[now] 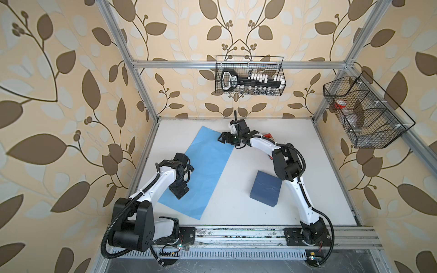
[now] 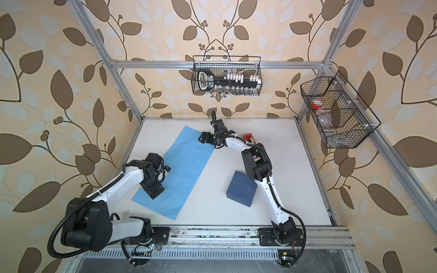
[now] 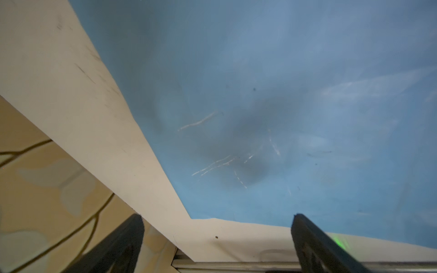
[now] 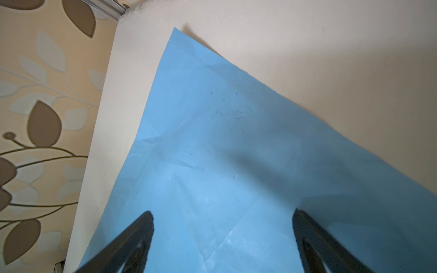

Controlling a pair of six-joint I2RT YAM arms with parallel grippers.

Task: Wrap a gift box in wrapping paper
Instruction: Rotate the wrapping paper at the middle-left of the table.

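The light blue wrapping paper [image 1: 205,165] [image 2: 182,165] lies flat and slantwise on the left half of the white table. The navy gift box [image 1: 266,189] [image 2: 241,189] sits apart from it, near the right arm. My left gripper [image 1: 179,192] [image 2: 153,192] [image 3: 217,216] hovers open over the paper's near left corner, nothing between its fingers. Over the paper's far right corner, my right gripper [image 1: 222,137] [image 2: 203,137] [image 4: 222,211] stands open. In both wrist views the paper [image 3: 260,94] [image 4: 212,141] fills most of the picture.
A red tape dispenser [image 1: 268,136] [image 2: 248,137] stands at the back, partly behind the right arm. A wire basket [image 1: 250,78] hangs on the back rail, another [image 1: 361,113] on the right. The table [image 3: 71,94] edge and left wall run close to the paper.
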